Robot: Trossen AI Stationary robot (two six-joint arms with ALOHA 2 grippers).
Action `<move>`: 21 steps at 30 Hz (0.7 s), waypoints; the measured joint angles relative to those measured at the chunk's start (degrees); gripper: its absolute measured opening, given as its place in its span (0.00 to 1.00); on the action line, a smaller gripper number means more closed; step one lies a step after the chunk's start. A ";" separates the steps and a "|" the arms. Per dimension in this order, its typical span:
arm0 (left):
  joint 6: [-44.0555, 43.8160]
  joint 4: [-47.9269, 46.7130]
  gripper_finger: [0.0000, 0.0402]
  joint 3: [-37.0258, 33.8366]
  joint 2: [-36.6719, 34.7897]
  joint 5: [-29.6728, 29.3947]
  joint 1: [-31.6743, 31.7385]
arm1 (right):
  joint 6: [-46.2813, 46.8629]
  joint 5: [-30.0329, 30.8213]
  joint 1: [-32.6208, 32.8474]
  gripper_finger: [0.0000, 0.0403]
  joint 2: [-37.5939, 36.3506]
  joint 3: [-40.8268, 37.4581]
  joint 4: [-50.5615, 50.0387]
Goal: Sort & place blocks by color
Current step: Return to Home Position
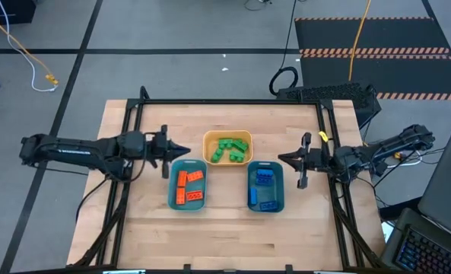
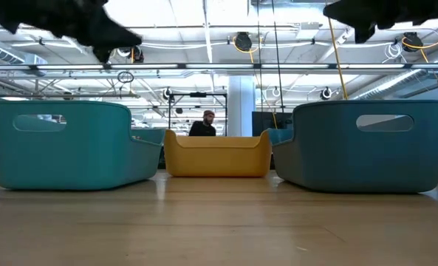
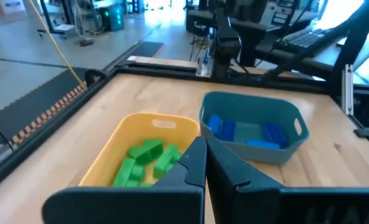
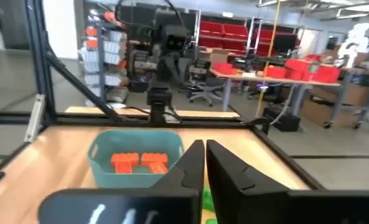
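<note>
Left gripper [image 3: 204, 146]: dark two-finger tip, fingers pressed together, holding nothing; hangs above the table just off the far left corner of the bin holding orange
Right gripper [image 1: 281, 158]: dark fingers closed on nothing, above the table just off the far right corner of the bin holding blue; tip points toward the other arm
Left teal rectangular plastic bin [image 1: 171, 190]: long side runs near-to-far; holds the small studded plastic orange blocks [image 1: 195, 195], about four, flat on the floor, long axes mixed, some along the bin, some across
Right teal rectangular plastic bin [image 1: 281, 190]: parallel to the first, clear gap between them; holds the studded blue blocks [image 1: 264, 176]; one long piece lies across the near end, direction of the rest hard to tell against the teal
Yellow-orange rounded plastic bin [image 1: 208, 146]: behind the gap between the teal bins, close to both; holds the studded green blocks [image 1: 227, 146], loose heap, tilted, axes at differing angles
Light wooden tabletop [image 1: 225, 236]: no blocks on it, wide bare strip at the near edge and at both sides
Black metal frame rails [image 1: 225, 101]: run along the far edge and both sides of the table
</note>
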 joint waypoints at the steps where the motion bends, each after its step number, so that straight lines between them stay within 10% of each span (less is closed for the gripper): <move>1: -0.20 0.12 0.01 -1.36 -1.36 -0.02 -0.13 | 0.51 -1.05 -0.55 0.03 -0.34 -1.07 1.23; 10: -0.95 0.65 0.00 -9.75 -11.13 -0.01 -0.24 | 4.79 -7.19 -8.75 0.00 -4.74 -14.69 17.87; 21: -1.64 1.13 0.00 -18.62 -20.27 0.00 1.34 | 8.28 -18.89 -19.33 0.00 -7.04 -15.70 12.31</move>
